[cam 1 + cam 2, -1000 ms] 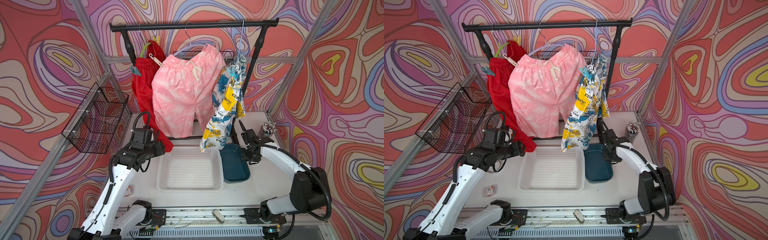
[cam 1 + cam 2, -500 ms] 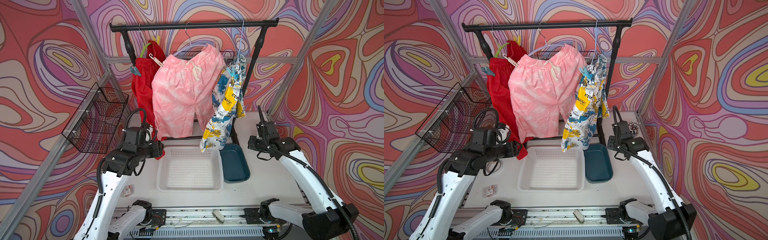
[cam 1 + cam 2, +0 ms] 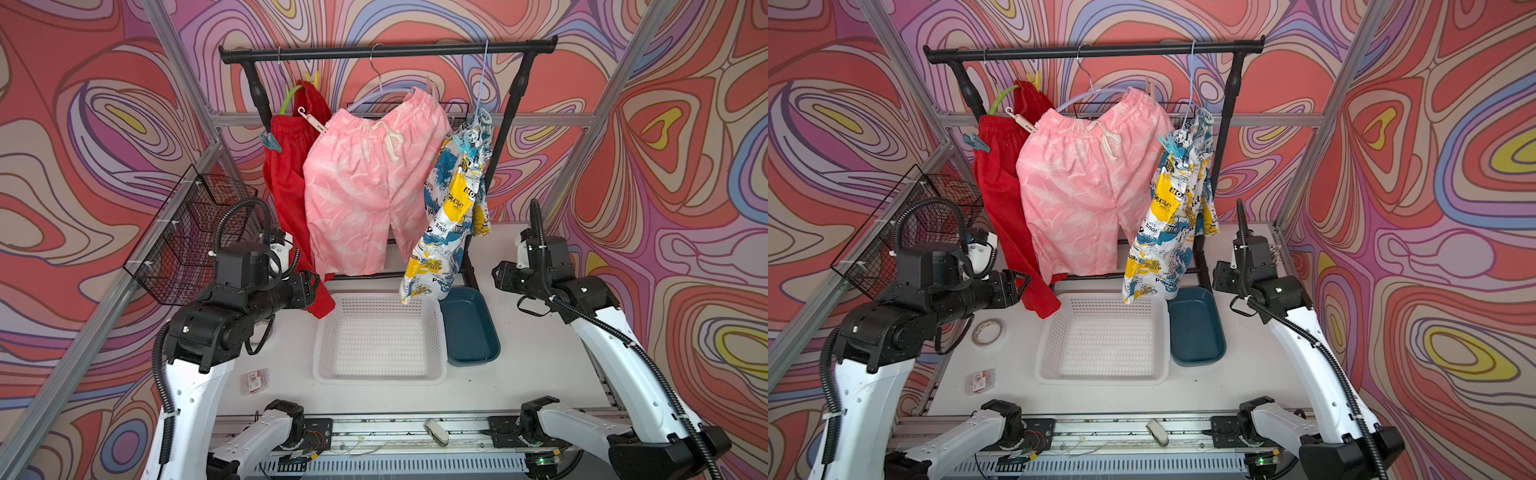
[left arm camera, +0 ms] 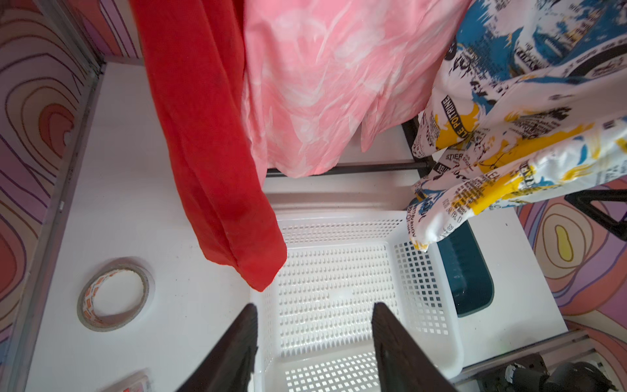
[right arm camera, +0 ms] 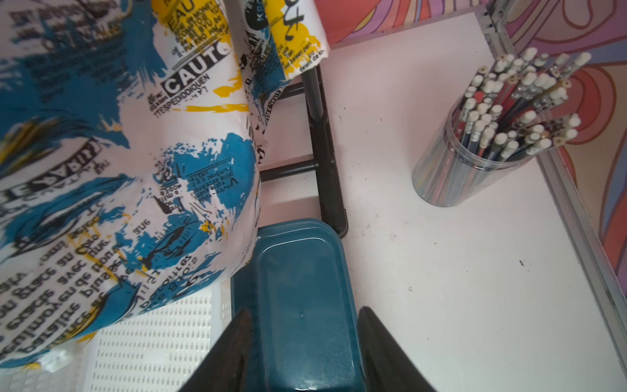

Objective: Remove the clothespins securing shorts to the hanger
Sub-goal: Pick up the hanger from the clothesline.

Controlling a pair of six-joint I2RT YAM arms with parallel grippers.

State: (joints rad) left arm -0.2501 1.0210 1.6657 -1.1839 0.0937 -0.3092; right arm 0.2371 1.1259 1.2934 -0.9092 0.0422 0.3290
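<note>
In a top view, three pairs of shorts are seen hung from a black rail (image 3: 386,50): the red shorts (image 3: 291,178), the pink shorts (image 3: 365,183) and the printed shorts (image 3: 453,216). A teal-grey clothespin (image 3: 270,142) is clipped to the red waistband, a pale beige clothespin (image 3: 311,120) is fixed where the red and pink waistbands meet, a yellow clothespin (image 3: 311,78) is set higher on the red pair's hanger, and a light blue clothespin (image 3: 465,145) is clipped near the top of the printed pair. The left gripper (image 3: 313,286) is held low, just beside the red hem, and the right gripper (image 3: 498,276) is held low beside the printed pair. All four pegs are well above both. In a top view, a tape roll (image 3: 988,332) is seen on the table below the left gripper. In the left wrist view, the fingers (image 4: 244,339) are spread moderately apart with nothing held. A white basket (image 4: 444,292) is framed between them and the red hem hangs just ahead. In the right wrist view, the fingers (image 5: 234,339) are likewise parted and empty above a teal tray (image 5: 302,271). The printed cloth is close on one side and a pencil cup (image 5: 475,169) stands apart on the other.
</note>
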